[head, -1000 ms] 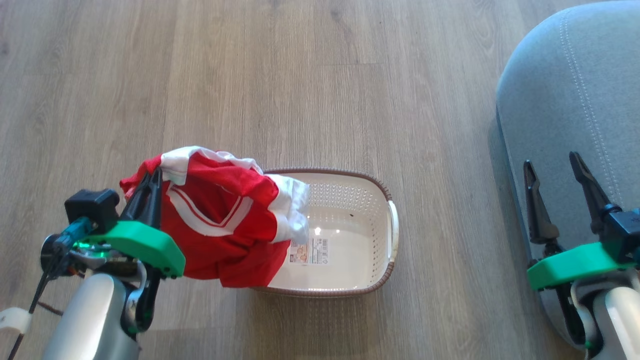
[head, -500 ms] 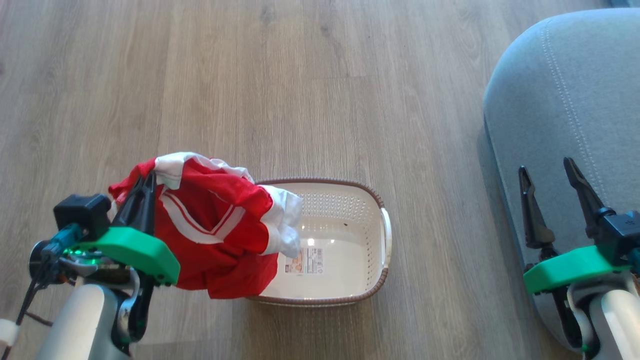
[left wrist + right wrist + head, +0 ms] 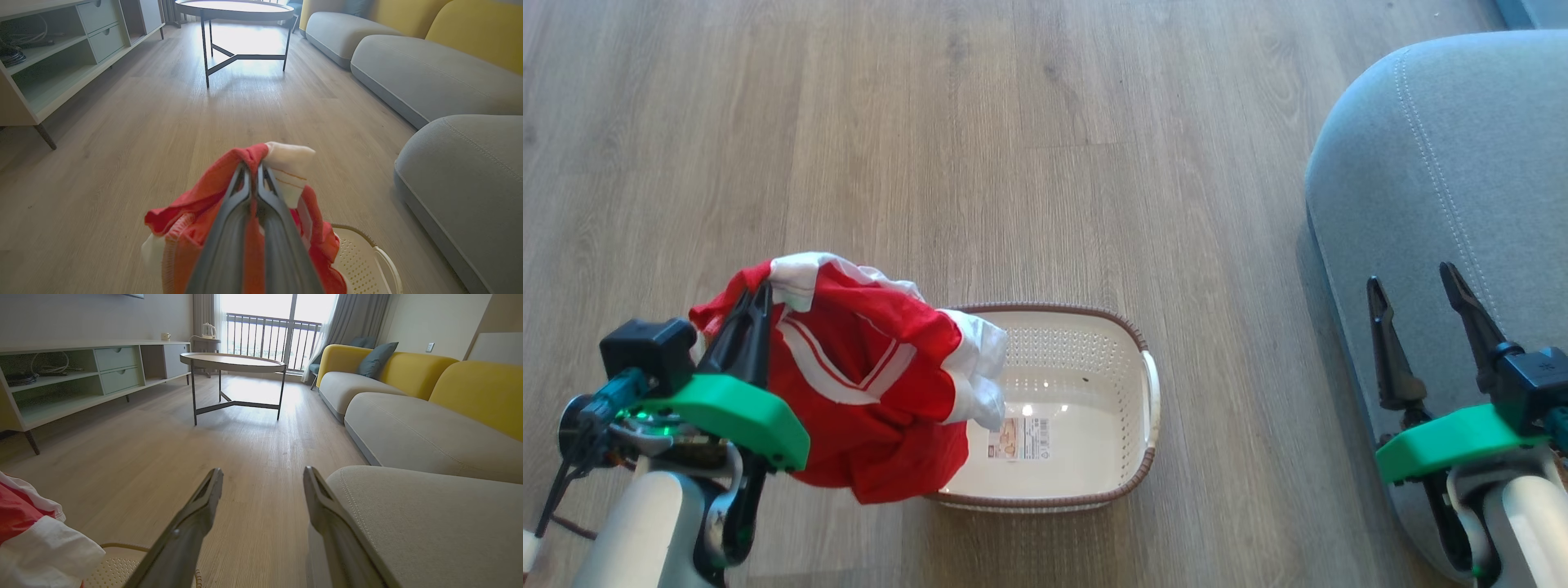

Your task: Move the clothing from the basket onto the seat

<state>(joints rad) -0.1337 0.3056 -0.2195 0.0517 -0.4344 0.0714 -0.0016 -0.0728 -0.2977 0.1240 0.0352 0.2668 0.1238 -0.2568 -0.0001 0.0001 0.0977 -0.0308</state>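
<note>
The red clothing with white bands hangs in the air over the left end of the basket, pinched at its top edge by my left gripper, which is shut on it. In the left wrist view the fingers meet on the clothing, and the basket sits below to the right. The basket's floor shows a label and holds nothing. The grey seat is at the right. My right gripper stands open over the seat's front edge, nothing between its fingers.
Wooden floor surrounds the basket. Farther off stand a round metal-legged table, a low shelf unit along the left wall, and more grey sofa cushions with yellow backs on the right.
The head camera has shifted, so basket and seat sit lower and more left in the picture. The clothing stays hanging from my left gripper. The right gripper stays open.
</note>
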